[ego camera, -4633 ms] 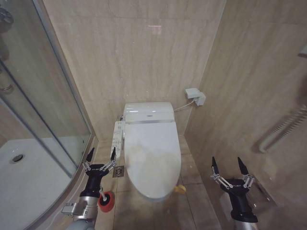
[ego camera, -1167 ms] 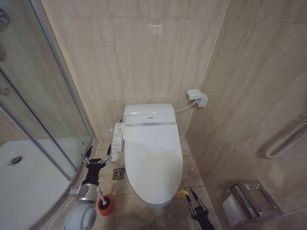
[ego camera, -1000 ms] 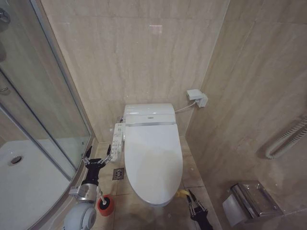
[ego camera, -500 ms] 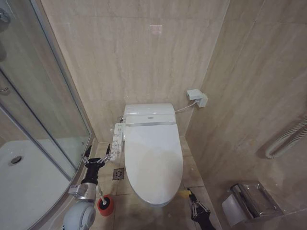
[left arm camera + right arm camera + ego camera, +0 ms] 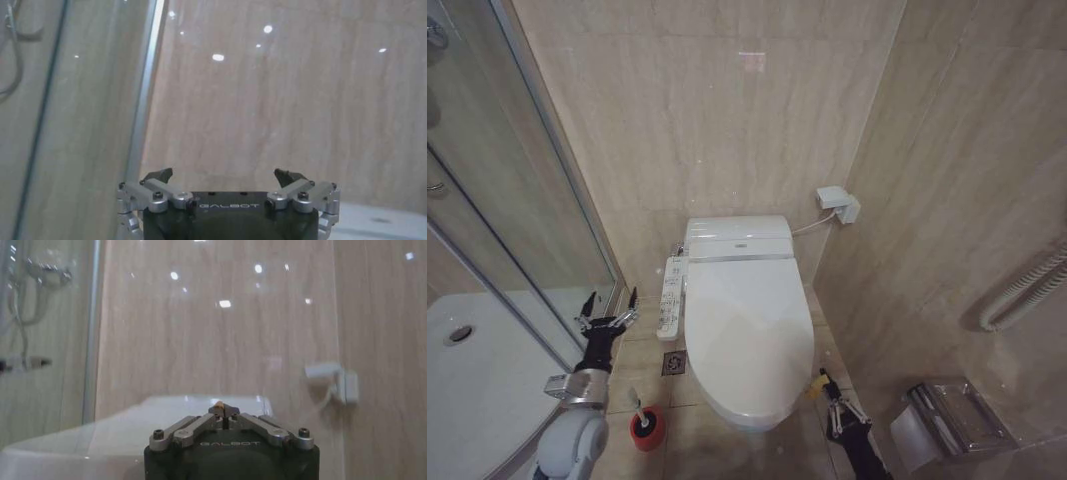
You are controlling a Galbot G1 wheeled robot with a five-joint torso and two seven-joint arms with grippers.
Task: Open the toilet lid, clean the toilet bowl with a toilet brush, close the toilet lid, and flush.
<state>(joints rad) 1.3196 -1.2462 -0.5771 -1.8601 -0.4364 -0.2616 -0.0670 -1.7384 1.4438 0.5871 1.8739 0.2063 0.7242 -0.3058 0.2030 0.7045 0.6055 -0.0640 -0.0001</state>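
Head view of a tiled bathroom corner with the toilet lid (image 5: 749, 340) lying almost down over the toilet bowl (image 5: 752, 415), its front edge apparently raised a little above the seat. The right gripper (image 5: 831, 396) sits low at the lid's front right rim, its fingers drawn together; the right wrist view shows a scrap of yellow between the tips (image 5: 223, 412), judged to be the ribbon loop tied to the rim, gripped so that the lid can be lifted by pulling on it rather than by prying at smooth plastic. The left gripper (image 5: 608, 312) hovers with its fingers spread wide and empty, beside the glass shower door (image 5: 497, 230) and clear of the lid, a waiting position that also keeps it near the toilet brush (image 5: 639, 405), whose white handle stands in the red holder (image 5: 648, 427) on the floor to the left of the bowl. A button panel (image 5: 670, 295) runs along the bowl's left side. Walls and floor are glossy beige tile; a white socket box (image 5: 837, 203) is on the back wall, a metal paper holder (image 5: 947, 420) and a pale coiled cord (image 5: 1022, 290) on the right wall, and the white shower tray (image 5: 477, 390) lies at the left
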